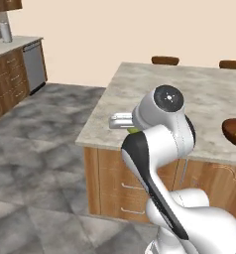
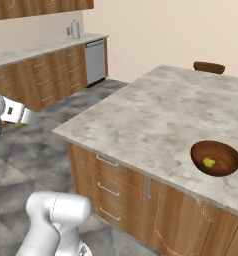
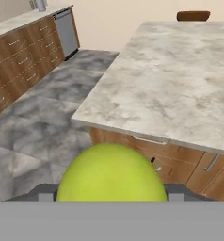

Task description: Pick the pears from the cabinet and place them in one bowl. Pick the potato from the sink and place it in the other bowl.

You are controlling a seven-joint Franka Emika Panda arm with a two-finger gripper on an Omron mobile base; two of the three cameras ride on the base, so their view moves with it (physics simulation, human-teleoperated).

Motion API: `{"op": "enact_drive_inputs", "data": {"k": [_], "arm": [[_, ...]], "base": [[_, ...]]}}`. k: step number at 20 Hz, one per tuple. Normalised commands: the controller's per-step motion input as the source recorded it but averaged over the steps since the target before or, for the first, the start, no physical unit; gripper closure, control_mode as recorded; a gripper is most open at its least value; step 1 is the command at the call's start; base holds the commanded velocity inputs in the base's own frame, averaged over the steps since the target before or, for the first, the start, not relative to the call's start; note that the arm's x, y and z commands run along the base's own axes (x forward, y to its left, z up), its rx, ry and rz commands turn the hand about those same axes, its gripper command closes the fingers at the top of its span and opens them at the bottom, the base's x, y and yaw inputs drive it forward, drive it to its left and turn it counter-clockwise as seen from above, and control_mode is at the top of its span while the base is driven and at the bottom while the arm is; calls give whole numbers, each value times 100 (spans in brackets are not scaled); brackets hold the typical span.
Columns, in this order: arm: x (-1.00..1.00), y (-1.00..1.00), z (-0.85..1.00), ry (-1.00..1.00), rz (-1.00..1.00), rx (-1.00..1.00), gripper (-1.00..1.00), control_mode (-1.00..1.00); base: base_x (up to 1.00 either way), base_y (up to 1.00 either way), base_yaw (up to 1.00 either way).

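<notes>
While the gripper clamps the yellow-green pear, it should travel right, over the island counter, to the bowl.

The island counter lies broad and bare, open to approach from the near corner. On it, a brown bowl with a yellow-green pear inside sits near the front edge. Two chair backs rise past the far side.
</notes>
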Motion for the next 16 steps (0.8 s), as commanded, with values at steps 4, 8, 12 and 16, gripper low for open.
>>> {"op": "enact_drive_inputs", "data": {"k": [4, 8, 12, 16], "arm": [[0, 0, 0, 0, 0, 0, 100, 100], [0, 0, 0, 0, 0, 0, 100, 100], [0, 0, 0, 0, 0, 0, 100, 100], [0, 0, 0, 0, 0, 0, 100, 100]], "base": [[3, -10, -46], [0, -4, -48], [9, -29, -34], [44, -67, -13]]}}
